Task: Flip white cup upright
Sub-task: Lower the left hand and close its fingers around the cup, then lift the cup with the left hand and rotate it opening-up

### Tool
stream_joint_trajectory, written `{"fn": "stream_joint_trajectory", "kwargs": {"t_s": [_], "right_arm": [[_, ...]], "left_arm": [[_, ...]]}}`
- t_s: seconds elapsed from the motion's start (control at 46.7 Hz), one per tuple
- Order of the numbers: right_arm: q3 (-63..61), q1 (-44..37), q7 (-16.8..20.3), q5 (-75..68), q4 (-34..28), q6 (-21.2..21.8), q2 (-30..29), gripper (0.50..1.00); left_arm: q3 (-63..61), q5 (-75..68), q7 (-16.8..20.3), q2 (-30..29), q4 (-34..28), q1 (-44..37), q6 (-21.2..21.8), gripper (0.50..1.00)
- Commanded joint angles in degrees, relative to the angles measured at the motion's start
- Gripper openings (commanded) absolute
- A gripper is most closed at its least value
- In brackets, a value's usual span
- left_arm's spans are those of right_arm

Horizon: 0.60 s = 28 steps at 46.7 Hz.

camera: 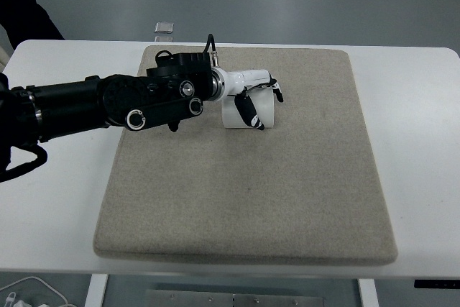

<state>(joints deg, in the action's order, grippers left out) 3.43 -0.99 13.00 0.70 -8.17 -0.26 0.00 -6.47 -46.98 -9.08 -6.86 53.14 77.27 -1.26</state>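
Gripping white cup (248,111), seemingly sideways: left hand (255,98).

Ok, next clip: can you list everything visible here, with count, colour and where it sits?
cup: one, white, on the mat toward its far middle, under the robot hand
mat: one, beige, covering the middle of the table
table: one, white, filling most of the view
small square thing: one, grey, on the floor beyond the table's far edge
cable: one, white, at the near left corner below the table
left arm: one, black, coming in from the left
left robot hand: one, white and black, fingers curled around the cup
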Motion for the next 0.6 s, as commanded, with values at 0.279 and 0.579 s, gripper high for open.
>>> {"fn": "stream_joint_trajectory", "kwargs": {"t_s": [0.279, 0.579], "right_arm": [[0.0, -0.1, 0.0, 0.0, 0.0, 0.0, 0.0, 0.930], [0.0, -0.1, 0.0, 0.0, 0.0, 0.0, 0.0, 0.930]], "left_arm": [[8.0, 0.9, 1.5, -2.3, 0.0, -0.4, -0.5, 0.561], [16.7, 8.2, 5.5, -3.8, 0.1, -3.3, -1.5, 0.568]]}}
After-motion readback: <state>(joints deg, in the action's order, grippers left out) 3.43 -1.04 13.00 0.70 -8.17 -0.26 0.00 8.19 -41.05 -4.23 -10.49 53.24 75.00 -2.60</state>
